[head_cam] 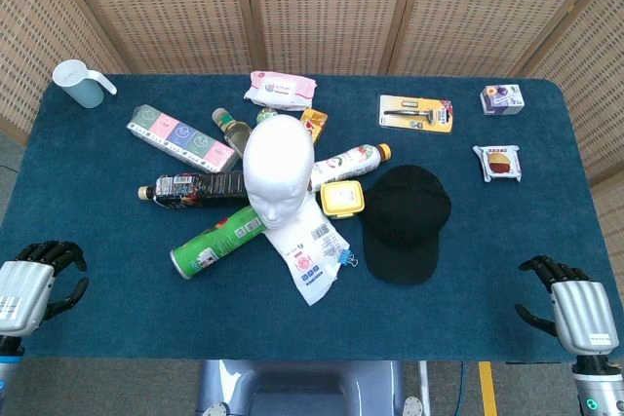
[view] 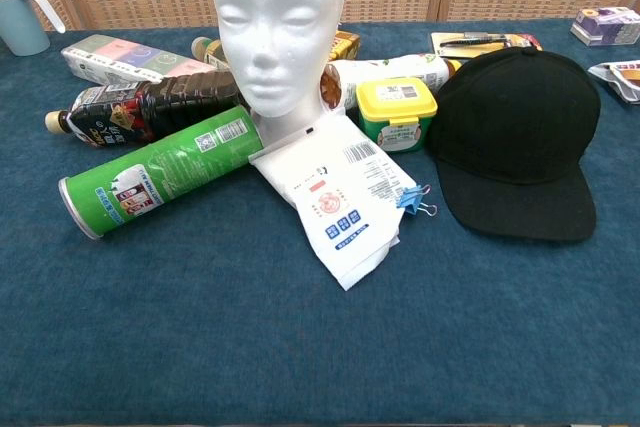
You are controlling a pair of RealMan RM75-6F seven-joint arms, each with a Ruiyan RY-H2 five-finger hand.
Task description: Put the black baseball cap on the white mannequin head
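Nothing done yet. Cap (head_cam: 406, 222) lies flat on table (head_cam: 117, 319), right of the head (head_cam: 278, 170), w/ a yellow tub (head_cam: 341, 199) between. Left hand (head_cam: 37, 283) & right hand (head_cam: 573, 307) both empty, fingers apart, at near edge. Left to do: grab cap, lift, seat on head.

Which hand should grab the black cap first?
Right. The black fabric baseball cap lies on the blue table to the right of the white foam mannequin head, nearer the right hand. The left hand would have to cross the green can and clutter. Both hands hold nothing.
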